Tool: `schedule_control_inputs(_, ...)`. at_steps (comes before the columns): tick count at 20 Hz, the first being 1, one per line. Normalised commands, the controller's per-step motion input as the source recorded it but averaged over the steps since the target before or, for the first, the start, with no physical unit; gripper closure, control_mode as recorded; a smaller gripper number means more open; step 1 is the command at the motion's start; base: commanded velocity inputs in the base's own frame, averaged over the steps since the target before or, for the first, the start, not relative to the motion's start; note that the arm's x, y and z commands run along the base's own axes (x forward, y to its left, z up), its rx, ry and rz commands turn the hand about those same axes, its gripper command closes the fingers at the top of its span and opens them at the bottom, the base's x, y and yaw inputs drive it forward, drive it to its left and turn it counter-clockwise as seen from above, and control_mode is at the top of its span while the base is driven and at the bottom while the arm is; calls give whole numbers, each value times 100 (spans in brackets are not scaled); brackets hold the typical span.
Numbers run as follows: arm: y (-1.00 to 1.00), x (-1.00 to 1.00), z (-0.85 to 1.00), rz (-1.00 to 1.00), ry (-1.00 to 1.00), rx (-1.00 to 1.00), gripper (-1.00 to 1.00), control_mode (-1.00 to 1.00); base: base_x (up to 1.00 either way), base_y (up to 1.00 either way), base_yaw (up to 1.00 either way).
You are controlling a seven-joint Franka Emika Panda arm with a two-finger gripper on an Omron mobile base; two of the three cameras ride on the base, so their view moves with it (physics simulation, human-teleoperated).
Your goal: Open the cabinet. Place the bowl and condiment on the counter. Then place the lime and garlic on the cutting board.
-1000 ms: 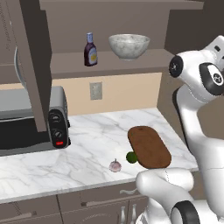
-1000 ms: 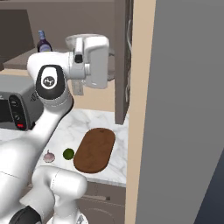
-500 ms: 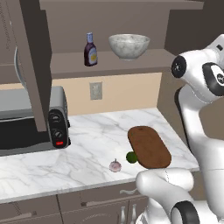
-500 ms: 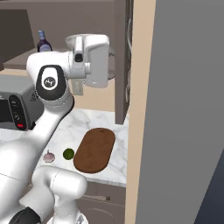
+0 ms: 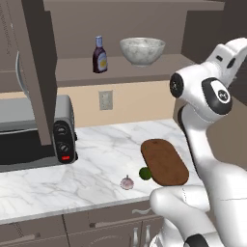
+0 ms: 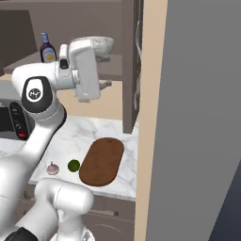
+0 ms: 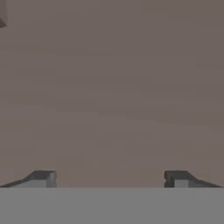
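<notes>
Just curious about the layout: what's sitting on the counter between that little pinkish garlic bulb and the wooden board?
The lime lies between the garlic and the cutting board, right at the board's edge. Both base views show it.

soft even light, slight blur

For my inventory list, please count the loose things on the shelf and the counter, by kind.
Bowl: 1
Condiment bottle: 1
Lime: 1
Garlic: 1
Cutting board: 1
Toaster oven: 1
Total: 6
</notes>
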Motion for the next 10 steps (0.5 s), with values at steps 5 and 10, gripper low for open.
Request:
schedule_control_inputs(5,38,8,-6,8,25,4,-100,-100,0,0,0)
schedule_control_inputs(10,0,0,0,3,-3,39,-100,-100,0,0,0)
